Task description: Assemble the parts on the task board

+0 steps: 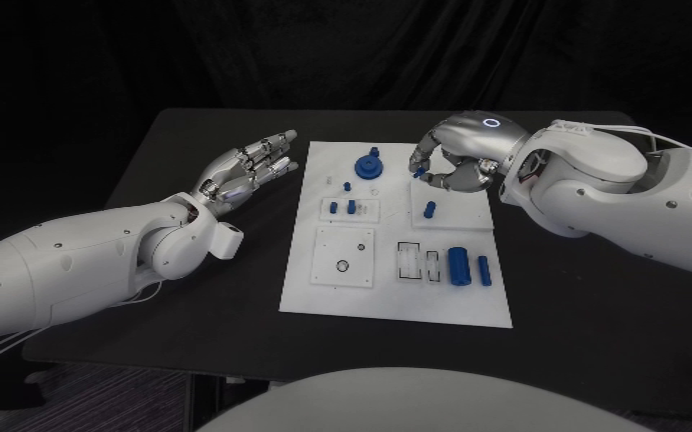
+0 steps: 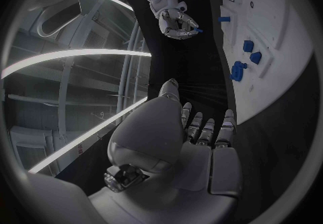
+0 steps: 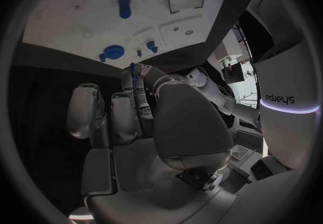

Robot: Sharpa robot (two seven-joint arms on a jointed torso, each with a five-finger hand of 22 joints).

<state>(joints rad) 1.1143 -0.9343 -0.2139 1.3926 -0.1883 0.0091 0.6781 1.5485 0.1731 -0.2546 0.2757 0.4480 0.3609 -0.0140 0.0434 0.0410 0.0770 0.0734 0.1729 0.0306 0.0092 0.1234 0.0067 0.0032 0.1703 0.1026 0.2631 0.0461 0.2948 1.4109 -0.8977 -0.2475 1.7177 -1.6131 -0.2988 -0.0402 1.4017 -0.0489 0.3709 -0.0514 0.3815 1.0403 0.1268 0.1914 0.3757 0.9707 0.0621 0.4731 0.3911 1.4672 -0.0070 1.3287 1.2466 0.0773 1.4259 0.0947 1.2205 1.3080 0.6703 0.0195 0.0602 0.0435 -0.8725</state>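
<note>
The white task board [image 1: 397, 287] lies mid-table. My right hand [image 1: 456, 158] hovers over its far right corner and pinches a small blue part [image 1: 418, 164] between thumb and finger; the left wrist view shows that hand [image 2: 178, 21] with the part [image 2: 198, 30], and the right wrist view shows the part [image 3: 132, 67] at the fingertips. My left hand [image 1: 254, 171] floats left of the board, fingers stretched and apart, holding nothing. On the board are a blue round part [image 1: 371, 166], two short blue pegs [image 1: 342, 207], one upright peg [image 1: 428, 210] and a blue cylinder [image 1: 459, 264].
A slim blue piece [image 1: 483, 270] lies beside the cylinder. Two rectangular slots [image 1: 418, 259] and a black ring [image 1: 343, 266] mark the board's near half. Black table [image 1: 216, 272] surrounds the board, with bare room on both sides.
</note>
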